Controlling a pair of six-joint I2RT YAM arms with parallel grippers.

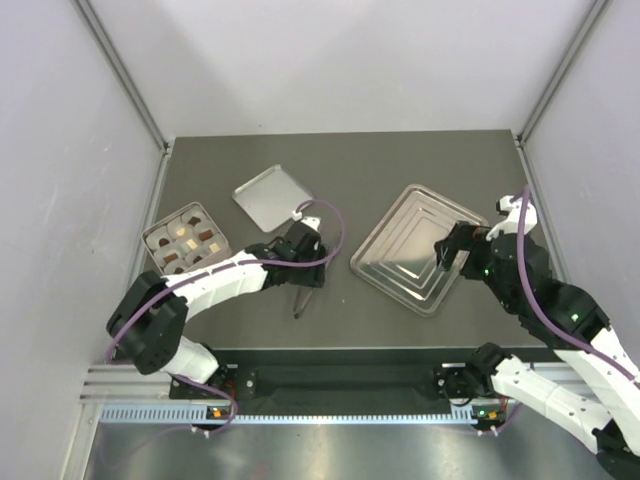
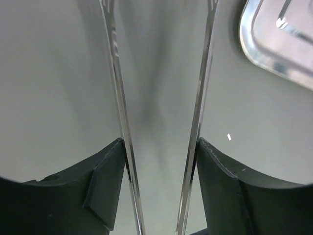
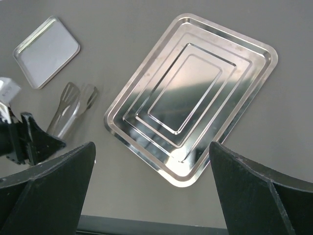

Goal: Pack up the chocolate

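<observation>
Closest to the near edge of the dark worktop (image 1: 350, 160) is a pair of metal tongs (image 3: 66, 115), its joined end pointing toward that edge. Around the middle of the arms, the left tool (image 2: 160, 141) is clamped on the tongs. In the left wrist view each black finger presses on the outside of one thin steel arm, and the two arms spread apart as they run away from the fingers. Whether the tongs' tips touch the worktop I cannot tell. To the right, the right tool (image 3: 151, 147) hangs with its fingers wide apart and holding nothing, above the near right part of a large stepped steel tray (image 1: 410, 240) that lies at an angle on the worktop. Further back on the left, near the side wall, stands a square tin (image 1: 150, 240). The chocolate (image 1: 185, 240) sits inside it in rows, dark brown and cream-white pieces mixed. Farthest back, between the tin and the large tray, a small flat steel tray (image 1: 270, 195) lies well apart from both tools.
</observation>
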